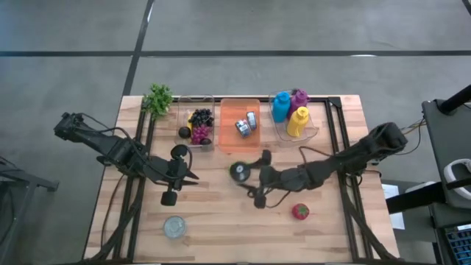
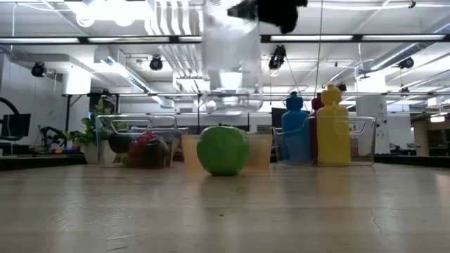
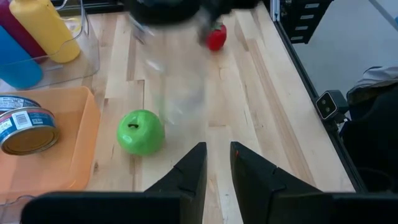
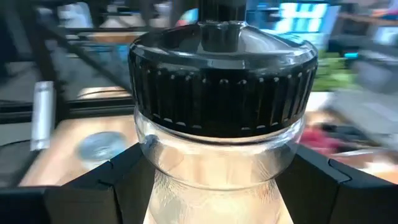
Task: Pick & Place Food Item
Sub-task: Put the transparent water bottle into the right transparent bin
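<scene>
Status: task in progress; no food item is seen placed by either arm.

The right tool (image 1: 246,174), at centre frame in the high view, is clenched on a clear jar (image 4: 217,74) with a black ribbed lid. The low view shows this jar (image 2: 228,63) raised clear of the desk (image 1: 221,221), directly above the green apple (image 2: 222,149) at centre frame.

The left tool (image 3: 217,163), left of centre in the high view, has its fingers narrowly parted and grasps nothing; it waits.

Food items: the green apple (image 3: 140,131) rests loose on the desk, just beside the orange tray (image 3: 81,143) and apart from both tools. A red strawberry (image 1: 299,211) lies on the desk at lower right of the high view, also untouched. Grapes and cans already sit in the containers along the upper edge.

Judgement: the pick is made, if the jar is the intended item, and it is in transit; the set-down remains. If the apple or strawberry is intended, pick and place are both outstanding. The destination cannot be told.
</scene>
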{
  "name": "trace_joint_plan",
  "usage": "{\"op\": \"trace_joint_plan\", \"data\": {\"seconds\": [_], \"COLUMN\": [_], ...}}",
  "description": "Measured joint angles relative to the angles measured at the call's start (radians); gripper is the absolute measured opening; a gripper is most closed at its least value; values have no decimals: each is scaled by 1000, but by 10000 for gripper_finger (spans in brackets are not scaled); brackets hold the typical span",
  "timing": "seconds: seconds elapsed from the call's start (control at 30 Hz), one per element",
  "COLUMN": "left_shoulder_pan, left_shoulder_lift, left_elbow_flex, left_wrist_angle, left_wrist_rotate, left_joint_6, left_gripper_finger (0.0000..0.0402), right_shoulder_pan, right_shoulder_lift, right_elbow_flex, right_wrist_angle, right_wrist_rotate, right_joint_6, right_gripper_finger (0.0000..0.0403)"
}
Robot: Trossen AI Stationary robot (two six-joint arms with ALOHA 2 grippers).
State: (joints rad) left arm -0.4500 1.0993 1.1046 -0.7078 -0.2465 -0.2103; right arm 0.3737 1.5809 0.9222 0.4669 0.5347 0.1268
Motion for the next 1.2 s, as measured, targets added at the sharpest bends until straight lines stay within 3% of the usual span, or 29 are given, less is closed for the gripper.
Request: {"op": "trace_joint_plan", "data": {"seconds": [0.23, 0.47, 0.7, 0.93, 1.2], "left_shoulder_pan": [0, 0, 0, 0, 0], "left_shoulder_lift": [0, 0, 0, 0, 0], "left_elbow_flex": [0, 0, 0, 0, 0], "left_wrist_angle": [0, 0, 0, 0, 0], "left_wrist_rotate": [0, 0, 0, 0, 0], "left_joint_6": [0, 0, 0, 0, 0], "left_gripper_finger": [74, 74, 74, 75, 74], "right_shoulder_pan": [1, -2, -32, -113, -258], "right_shoulder_lift": [-181, -303, -385, -438, -453], "right_elbow_flex": [0, -28, -124, -212, -274], "right_wrist_angle": [-151, -166, -165, -161, -161], "right_wrist_rotate": [236, 479, 701, 778, 783], "right_joint_6": [-47, -104, -35, 51, 114], "right_gripper_finger": [272, 276, 273, 277, 279]}}
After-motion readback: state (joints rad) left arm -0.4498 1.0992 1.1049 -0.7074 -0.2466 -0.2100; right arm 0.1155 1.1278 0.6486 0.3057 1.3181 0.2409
